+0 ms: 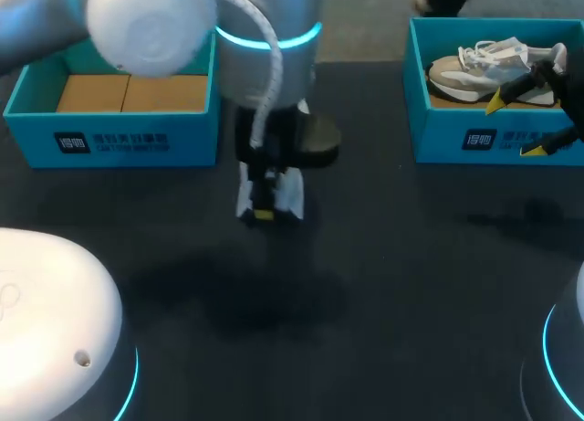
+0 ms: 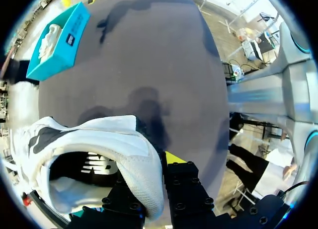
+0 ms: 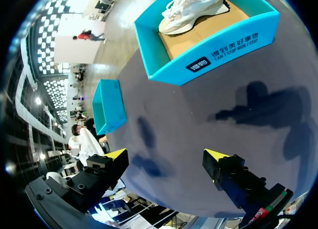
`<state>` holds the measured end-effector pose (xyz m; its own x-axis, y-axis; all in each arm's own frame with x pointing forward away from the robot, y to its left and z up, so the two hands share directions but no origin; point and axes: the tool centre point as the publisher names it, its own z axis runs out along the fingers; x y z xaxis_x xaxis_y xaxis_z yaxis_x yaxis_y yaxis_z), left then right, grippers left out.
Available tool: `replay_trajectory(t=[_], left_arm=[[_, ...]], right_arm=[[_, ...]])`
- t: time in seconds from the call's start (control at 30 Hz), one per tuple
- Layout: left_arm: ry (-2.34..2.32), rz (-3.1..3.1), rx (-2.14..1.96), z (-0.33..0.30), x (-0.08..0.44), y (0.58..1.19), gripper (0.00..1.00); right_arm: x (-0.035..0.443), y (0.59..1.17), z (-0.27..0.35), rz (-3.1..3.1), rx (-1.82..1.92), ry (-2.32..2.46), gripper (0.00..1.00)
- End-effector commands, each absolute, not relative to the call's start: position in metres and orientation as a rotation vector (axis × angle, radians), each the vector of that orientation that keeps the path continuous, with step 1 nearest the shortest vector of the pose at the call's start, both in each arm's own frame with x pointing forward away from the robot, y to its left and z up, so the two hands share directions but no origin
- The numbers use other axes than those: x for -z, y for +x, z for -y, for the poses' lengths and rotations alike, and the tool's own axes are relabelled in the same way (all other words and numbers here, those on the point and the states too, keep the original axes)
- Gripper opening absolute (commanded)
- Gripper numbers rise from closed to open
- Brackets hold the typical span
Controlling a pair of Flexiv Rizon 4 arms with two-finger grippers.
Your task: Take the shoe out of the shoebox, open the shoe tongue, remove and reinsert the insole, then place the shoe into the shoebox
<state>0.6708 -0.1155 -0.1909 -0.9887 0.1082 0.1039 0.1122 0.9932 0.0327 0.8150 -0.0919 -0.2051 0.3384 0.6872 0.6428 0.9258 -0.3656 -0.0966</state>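
My left gripper (image 1: 265, 211) hangs over the middle of the dark table, shut on a white shoe (image 1: 294, 197). In the left wrist view the shoe (image 2: 99, 154) has its dark opening toward the camera, and the fingers (image 2: 174, 157) pinch its white side wall. A second, grey and white shoe (image 1: 484, 69) lies in the blue shoebox (image 1: 456, 142) at the back right. My right gripper (image 1: 516, 126) is open just in front of that box and holds nothing. The right wrist view has the open gripper (image 3: 166, 154) facing the boxed shoe (image 3: 191, 8).
Another blue box (image 1: 119, 138) stands at the back left, with only brown cardboard inside. The right wrist view shows it too (image 3: 109, 107). Dark tabletop (image 1: 383, 284) lies between the boxes and the near edge.
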Motion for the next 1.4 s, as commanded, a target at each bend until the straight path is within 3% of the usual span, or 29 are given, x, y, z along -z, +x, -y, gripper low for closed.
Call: replay_trajectory(t=[0.03,0.53,1.4], left_arm=[[-0.141,3.024,-0.084,0.051,0.185,0.692,0.00],[0.024,3.007,-0.163,-0.053,0.171,0.735,0.00],[0.147,2.957,-0.063,-0.177,0.184,0.805,0.00]], right_arm=[[0.205,0.814,0.091,1.412,0.711,-2.163,1.00],[0.205,0.814,0.091,1.412,0.711,-2.163,1.00],[0.205,0.814,0.091,1.412,0.711,-2.163,1.00]])
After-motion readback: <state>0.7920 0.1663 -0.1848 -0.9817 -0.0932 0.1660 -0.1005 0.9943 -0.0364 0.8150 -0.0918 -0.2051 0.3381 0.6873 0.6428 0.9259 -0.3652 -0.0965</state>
